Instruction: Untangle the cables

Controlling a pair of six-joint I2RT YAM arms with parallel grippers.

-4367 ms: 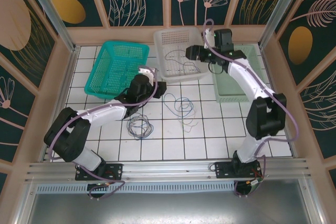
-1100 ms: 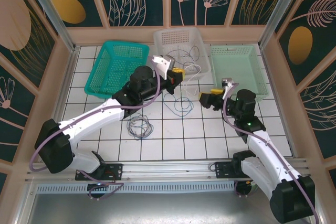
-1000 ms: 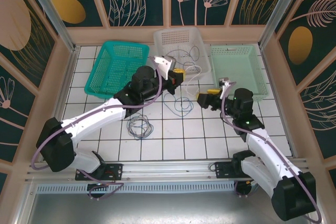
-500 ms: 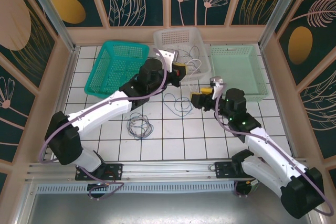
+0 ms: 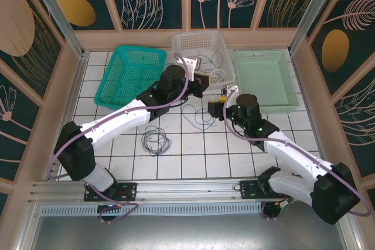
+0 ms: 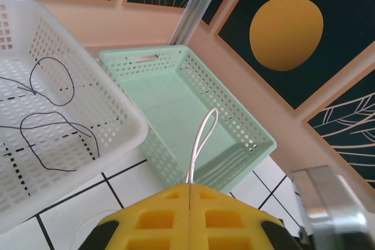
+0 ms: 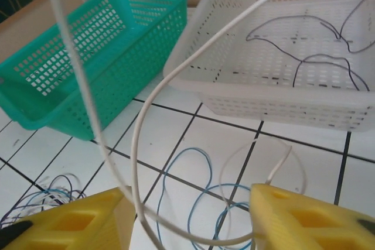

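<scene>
Left pincer (image 6: 190, 190) clamped on a pale cable (image 6: 203, 136); right pincer (image 7: 190, 209) apart around it, near the white basket (image 7: 281, 95).

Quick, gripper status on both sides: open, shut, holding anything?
Left gripper: closed on the pale cable.
Right gripper: open, with the pale cable hanging between its fingers, not clamped.
</scene>
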